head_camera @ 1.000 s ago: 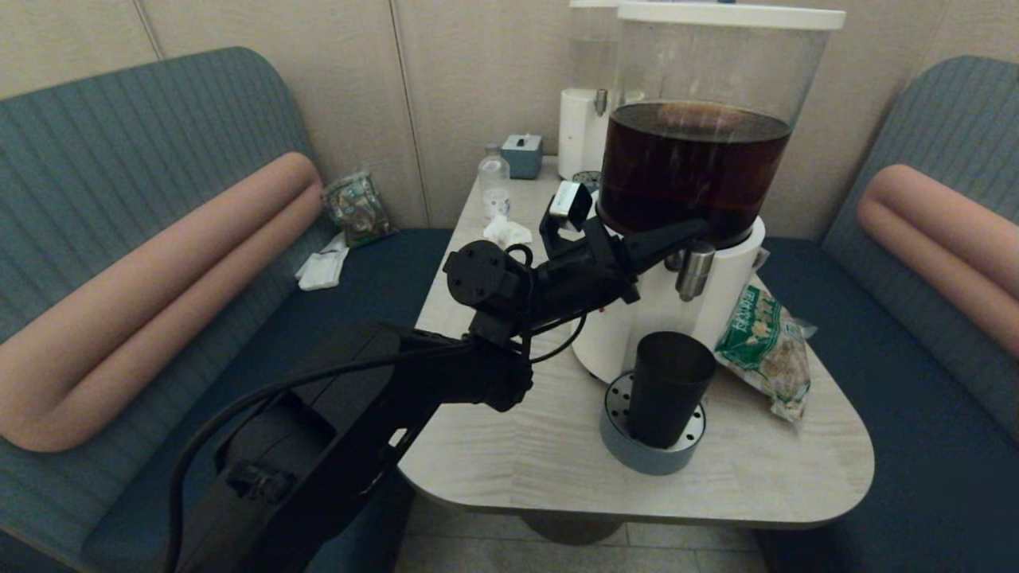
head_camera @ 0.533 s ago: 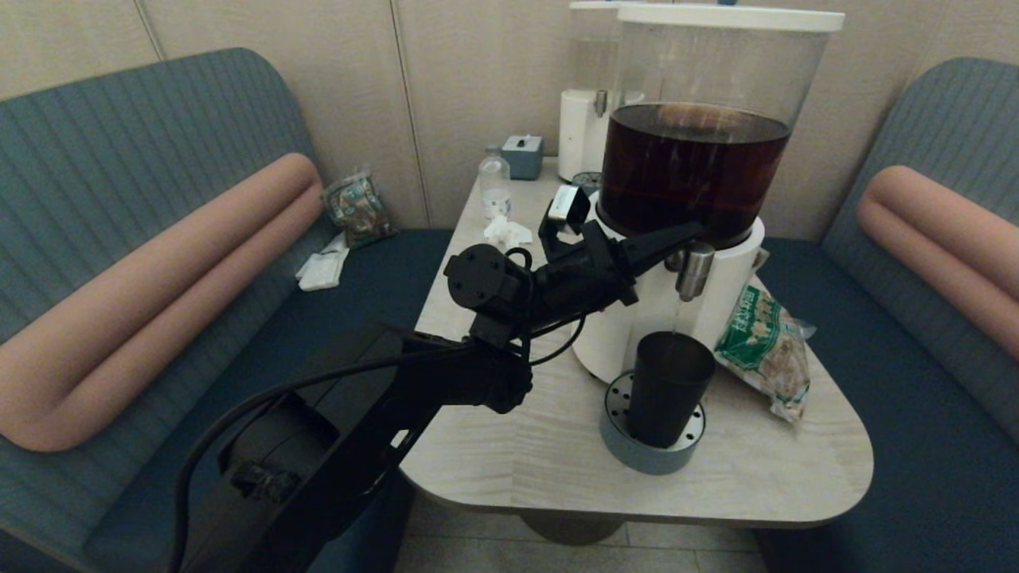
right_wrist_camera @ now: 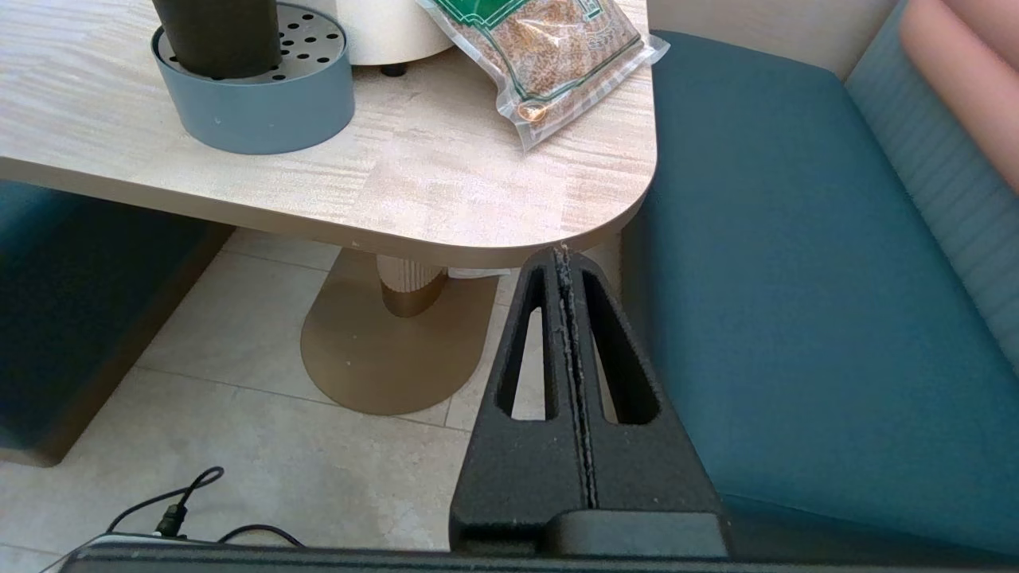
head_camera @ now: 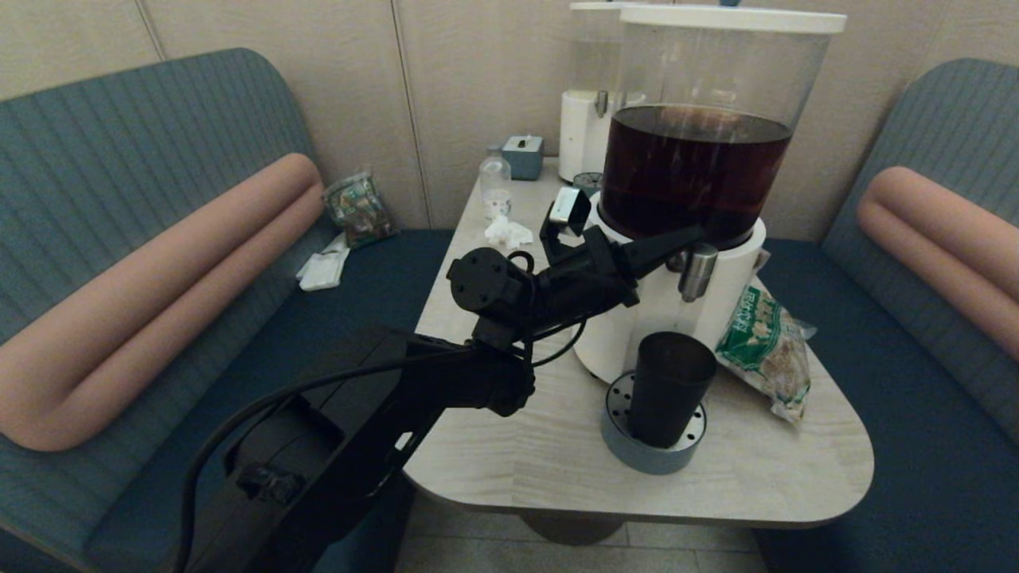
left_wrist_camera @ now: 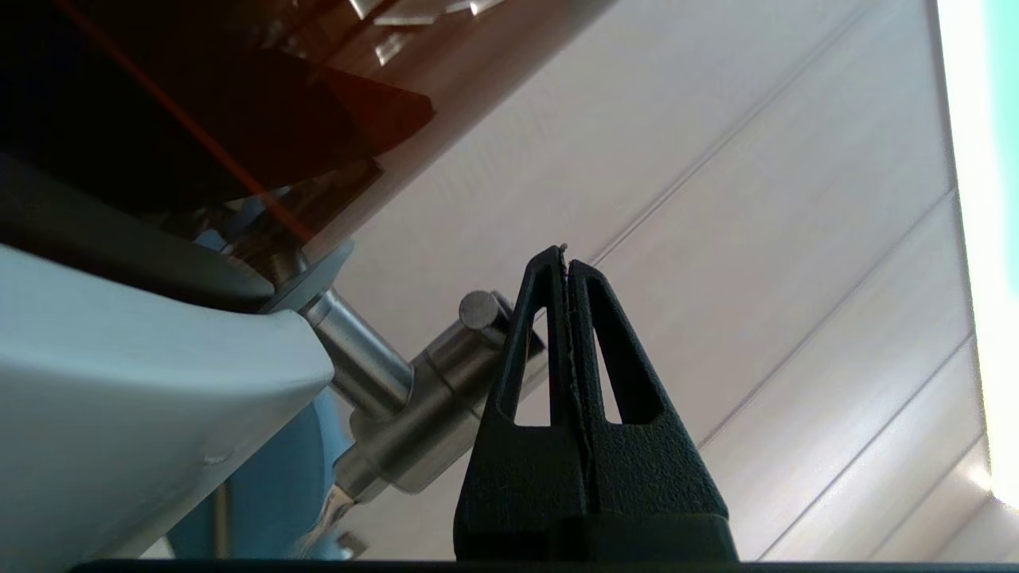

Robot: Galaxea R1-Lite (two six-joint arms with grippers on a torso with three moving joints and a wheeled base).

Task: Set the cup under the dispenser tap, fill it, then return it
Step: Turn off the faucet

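The dark cup [head_camera: 669, 386] stands upright on the grey perforated drip tray [head_camera: 637, 455], directly below the steel dispenser tap [head_camera: 697, 272] of the big dispenser holding brown liquid. My left gripper [head_camera: 689, 232] is shut and empty, and its tip rests against the top of the dispenser tap [left_wrist_camera: 414, 418], beside the tap's round steel button [left_wrist_camera: 480, 309]. In the left wrist view the left gripper [left_wrist_camera: 565, 259] shows both fingers pressed together. My right gripper [right_wrist_camera: 564, 256] hangs shut and empty below the table's near right corner. The cup [right_wrist_camera: 215, 32] is partly in its view.
A green snack bag [head_camera: 764, 350] lies right of the dispenser base. A small clear bottle [head_camera: 494, 185], crumpled tissue [head_camera: 507, 232], blue box [head_camera: 522, 155] and a smaller dispenser [head_camera: 585, 119] stand at the table's far end. Teal benches flank the table [head_camera: 517, 461].
Half a second ago a thin stream ran from the tap into the cup; I cannot make it out now. The left gripper stays at the tap top, barely shifted.
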